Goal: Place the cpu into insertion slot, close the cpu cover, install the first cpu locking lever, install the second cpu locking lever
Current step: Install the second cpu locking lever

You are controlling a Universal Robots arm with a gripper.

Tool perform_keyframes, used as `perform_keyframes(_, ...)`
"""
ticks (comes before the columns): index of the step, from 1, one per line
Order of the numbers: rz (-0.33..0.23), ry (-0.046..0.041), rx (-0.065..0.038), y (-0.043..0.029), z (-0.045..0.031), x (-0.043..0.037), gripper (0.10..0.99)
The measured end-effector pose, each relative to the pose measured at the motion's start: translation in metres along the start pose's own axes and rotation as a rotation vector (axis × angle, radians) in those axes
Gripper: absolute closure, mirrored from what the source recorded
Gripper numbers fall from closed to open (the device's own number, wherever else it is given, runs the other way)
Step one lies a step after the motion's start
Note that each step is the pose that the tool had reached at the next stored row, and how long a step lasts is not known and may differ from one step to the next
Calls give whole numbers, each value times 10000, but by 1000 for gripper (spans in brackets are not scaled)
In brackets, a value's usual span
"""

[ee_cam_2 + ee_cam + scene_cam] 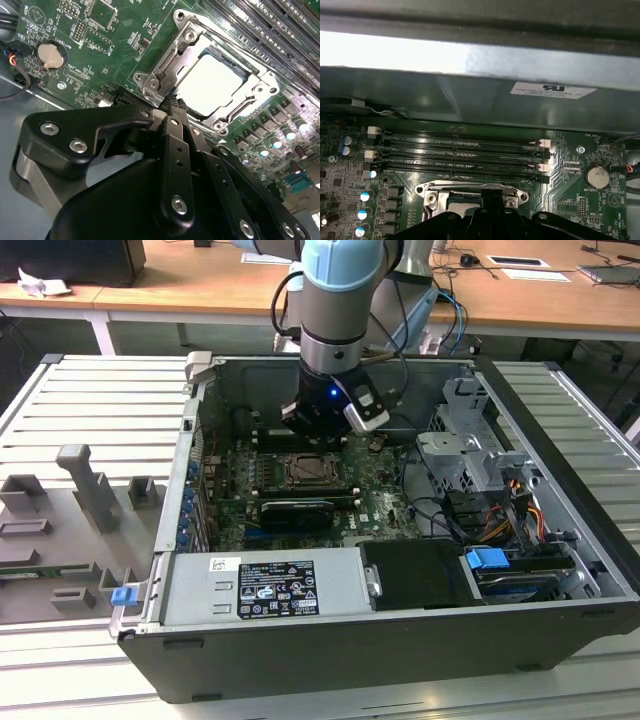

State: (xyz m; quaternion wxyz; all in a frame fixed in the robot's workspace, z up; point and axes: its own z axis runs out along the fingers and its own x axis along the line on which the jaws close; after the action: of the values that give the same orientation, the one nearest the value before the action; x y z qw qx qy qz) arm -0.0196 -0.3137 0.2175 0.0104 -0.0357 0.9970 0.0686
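The arm reaches down into the open computer case (560,540), and its gripper (172,102) sits right at the edge of the insertion slot (165,75) on the green motherboard (115,45). The fingers look pressed together, grasping nothing I can make out. The cpu (212,82) already lies seated in the socket, with the cpu cover (200,40) down around it. I'd judge the lever stage is in hand; it calls for a careful hooking push at the frame's edge.
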Motion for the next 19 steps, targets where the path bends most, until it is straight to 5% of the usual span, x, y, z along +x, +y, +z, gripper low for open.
perform_keyframes(13, 0, 0, -2, -69, -133, 4, 980)
perform_keyframes(19, 0, 0, -1, -196, -151, 13, 980)
